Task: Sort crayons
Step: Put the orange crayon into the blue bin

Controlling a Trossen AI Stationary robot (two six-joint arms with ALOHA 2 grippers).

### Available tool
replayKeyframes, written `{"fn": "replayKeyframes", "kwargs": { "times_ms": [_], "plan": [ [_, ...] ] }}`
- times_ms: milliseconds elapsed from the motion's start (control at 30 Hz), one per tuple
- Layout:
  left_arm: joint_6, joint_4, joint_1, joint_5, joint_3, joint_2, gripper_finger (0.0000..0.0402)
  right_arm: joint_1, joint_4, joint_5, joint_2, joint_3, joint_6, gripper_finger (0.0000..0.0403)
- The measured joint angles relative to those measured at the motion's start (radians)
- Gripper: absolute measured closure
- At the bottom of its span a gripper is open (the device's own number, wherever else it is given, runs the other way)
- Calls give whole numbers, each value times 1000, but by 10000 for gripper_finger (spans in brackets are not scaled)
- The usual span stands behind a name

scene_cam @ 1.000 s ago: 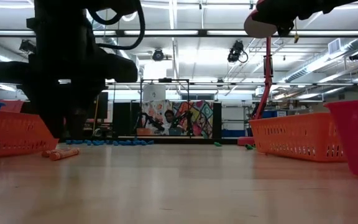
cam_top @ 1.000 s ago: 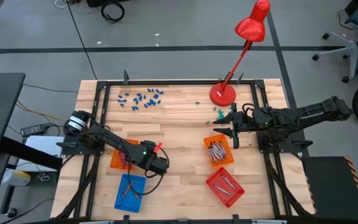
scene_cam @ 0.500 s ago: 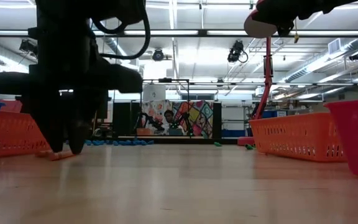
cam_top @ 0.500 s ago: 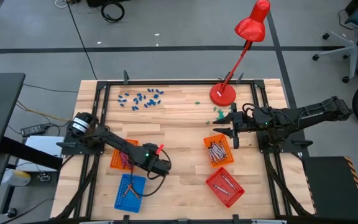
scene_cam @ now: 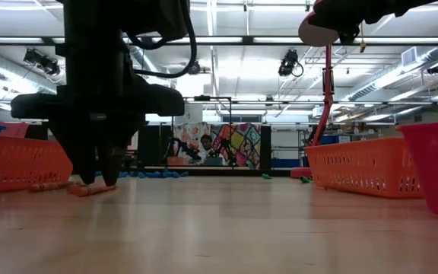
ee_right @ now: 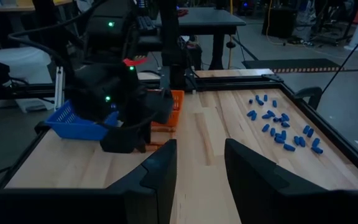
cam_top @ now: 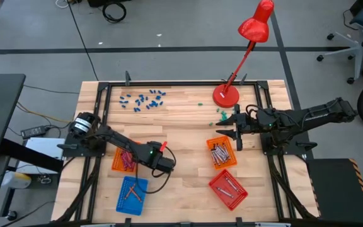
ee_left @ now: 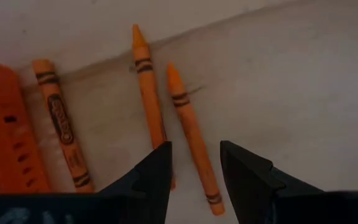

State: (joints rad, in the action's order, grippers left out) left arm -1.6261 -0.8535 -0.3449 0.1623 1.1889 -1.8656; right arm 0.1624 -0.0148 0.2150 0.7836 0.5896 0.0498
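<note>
The left gripper (ee_left: 194, 171) is held low over the wooden table (ee_left: 303, 74), its two dark fingers (ee_left: 154, 174) slightly parted and empty, straddling the near end of a thin orange wax crayon (ee_left: 191, 137). Two more orange crayons (ee_left: 146, 93) are seen just beside it, the farthest (ee_left: 61, 127) against the orange mesh basket (ee_left: 2, 143). The right gripper (cam_top: 235, 126) is parked, open and empty, beyond a second orange basket (cam_top: 221, 153).
</note>
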Motion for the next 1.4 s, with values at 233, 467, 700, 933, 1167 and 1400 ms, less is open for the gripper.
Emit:
{"fn": "replayKeyframes", "kwargs": {
  "times_ms": [233, 467, 700, 933, 1167, 1400],
  "plan": [
    [52, 0, 31, 0, 0, 0, 253, 0, -1, 0, 0, 0, 0, 264],
    [70, 16, 35, 1, 0, 0, 253, 0, -1, 0, 0, 0, 0, 264],
    [66, 33, 34, 3, 0, 0, 253, 0, -1, 0, 0, 0, 0, 264],
    [57, 34, 40, 21, 0, 0, 253, 0, -1, 0, 0, 0, 0, 264],
    [70, 39, 57, 22, 0, 0, 259, 0, -1, 0, 0, 0, 0, 264],
    [81, 64, 62, 16, -19, 0, 260, 0, -1, 0, 0, 0, 0, 264]
  ]
}}
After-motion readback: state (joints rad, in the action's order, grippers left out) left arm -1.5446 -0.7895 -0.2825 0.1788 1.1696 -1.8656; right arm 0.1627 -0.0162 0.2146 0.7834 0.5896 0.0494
